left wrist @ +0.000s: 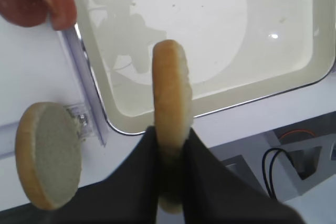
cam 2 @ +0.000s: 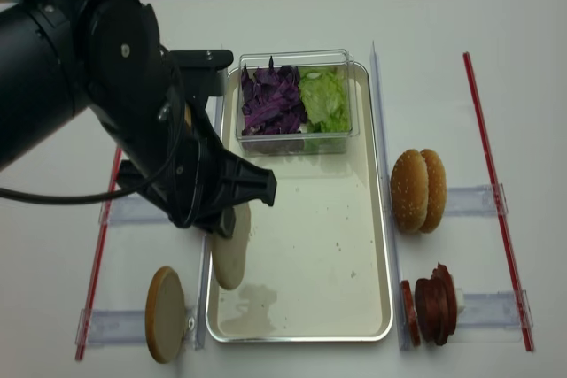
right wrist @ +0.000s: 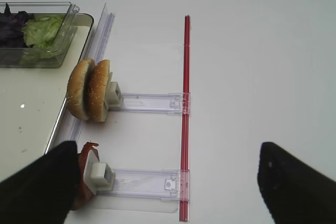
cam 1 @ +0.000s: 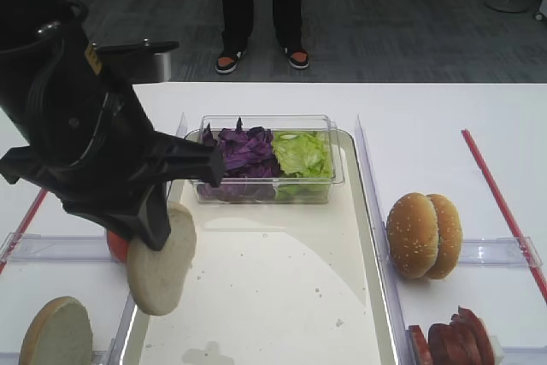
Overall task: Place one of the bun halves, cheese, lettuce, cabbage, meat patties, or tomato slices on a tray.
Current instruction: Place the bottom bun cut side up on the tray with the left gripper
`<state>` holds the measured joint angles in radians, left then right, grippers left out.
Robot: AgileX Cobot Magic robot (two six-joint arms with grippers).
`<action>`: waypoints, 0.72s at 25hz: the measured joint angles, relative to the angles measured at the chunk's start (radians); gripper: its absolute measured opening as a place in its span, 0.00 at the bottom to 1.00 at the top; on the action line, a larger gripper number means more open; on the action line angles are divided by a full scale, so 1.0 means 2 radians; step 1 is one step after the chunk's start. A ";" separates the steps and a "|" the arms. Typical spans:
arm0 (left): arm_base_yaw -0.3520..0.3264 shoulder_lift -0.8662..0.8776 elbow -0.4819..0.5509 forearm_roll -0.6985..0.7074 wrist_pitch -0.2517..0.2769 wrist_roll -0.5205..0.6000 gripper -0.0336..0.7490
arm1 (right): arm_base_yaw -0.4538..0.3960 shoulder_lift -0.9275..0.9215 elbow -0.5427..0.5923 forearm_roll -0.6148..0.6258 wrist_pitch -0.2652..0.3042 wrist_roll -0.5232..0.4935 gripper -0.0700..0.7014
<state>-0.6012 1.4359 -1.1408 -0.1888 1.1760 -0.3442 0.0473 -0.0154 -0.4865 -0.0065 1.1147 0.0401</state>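
My left gripper (left wrist: 171, 136) is shut on a bun half (cam 1: 162, 258), held on edge just above the near-left part of the tray (cam 1: 282, 297). From the left wrist, the bun half (left wrist: 170, 87) rises from between the black fingers over the tray (left wrist: 210, 24) corner. A second bun half (cam 1: 55, 331) stands in a holder left of the tray. A clear tub holds cabbage (cam 1: 244, 153) and lettuce (cam 1: 301, 153). Tomato slices (cam 1: 117, 247) peek from under the arm. Meat patties (cam 1: 453, 339) stand at the near right. My right gripper (right wrist: 168, 187) is open over bare table. Cheese is out of view.
Two sesame buns (cam 1: 425, 235) stand upright in a clear holder right of the tray. Red strips (cam 1: 500, 203) run along the table's sides. A person's legs (cam 1: 261, 6) stand beyond the far edge. The left arm's black body (cam 2: 106, 86) hangs over the table's left half.
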 joint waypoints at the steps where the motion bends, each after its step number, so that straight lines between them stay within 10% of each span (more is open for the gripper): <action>1: 0.005 0.000 0.000 -0.007 -0.003 0.006 0.13 | 0.000 0.000 0.000 0.000 0.000 0.000 0.99; 18: 0.104 0.000 0.048 -0.209 -0.054 0.178 0.13 | 0.000 0.000 0.000 0.000 0.000 0.000 0.99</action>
<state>-0.3937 1.4359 -1.0446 -0.6076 1.0678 0.0108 0.0473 -0.0154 -0.4865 -0.0065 1.1147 0.0401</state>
